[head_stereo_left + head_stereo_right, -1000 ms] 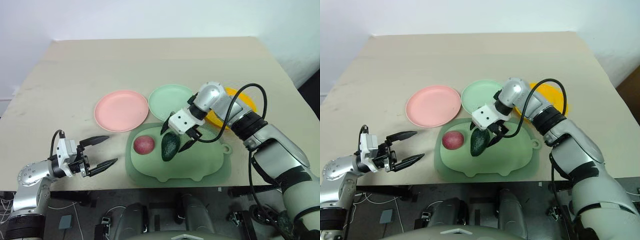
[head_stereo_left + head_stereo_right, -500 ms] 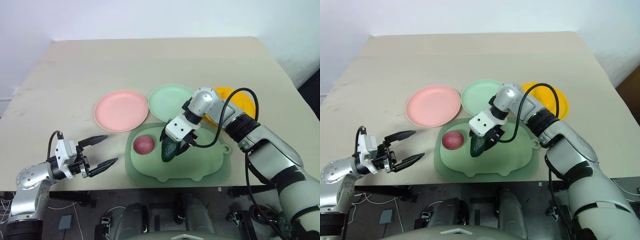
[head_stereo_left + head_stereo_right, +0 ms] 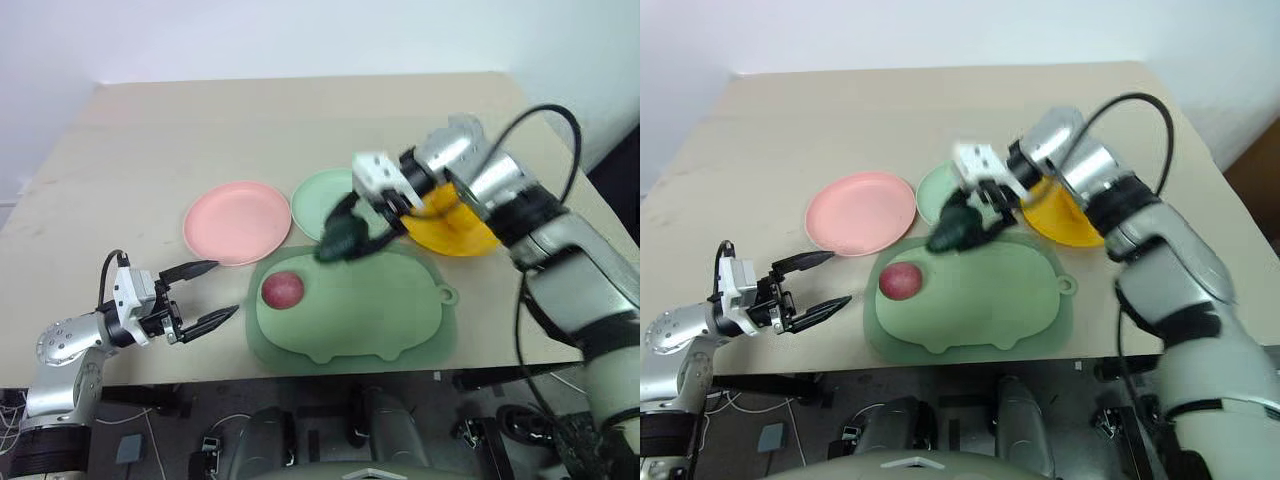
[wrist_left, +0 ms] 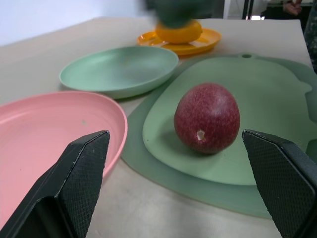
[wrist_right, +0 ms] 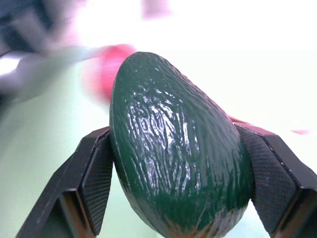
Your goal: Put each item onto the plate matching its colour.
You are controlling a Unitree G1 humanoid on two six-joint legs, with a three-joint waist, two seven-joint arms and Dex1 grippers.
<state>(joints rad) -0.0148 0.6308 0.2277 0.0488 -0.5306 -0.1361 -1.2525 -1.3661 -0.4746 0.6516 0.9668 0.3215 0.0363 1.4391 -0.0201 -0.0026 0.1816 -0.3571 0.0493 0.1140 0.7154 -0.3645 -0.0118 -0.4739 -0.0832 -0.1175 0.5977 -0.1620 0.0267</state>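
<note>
Right gripper (image 3: 352, 222) closed on avocado (image 3: 341, 236), lifted it off sage mat (image 3: 400, 320), now above mint plate's (image 3: 320, 198) near edge

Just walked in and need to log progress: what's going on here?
The robot is sorting fruit onto plates by colour. Its right gripper is shut on the avocado, held in the air near the green plate. The yellow fruit already sits on the yellow plate. The red fruit lies on the green mat, the pink plate is empty, and the left gripper waits open beside the mat.
</note>
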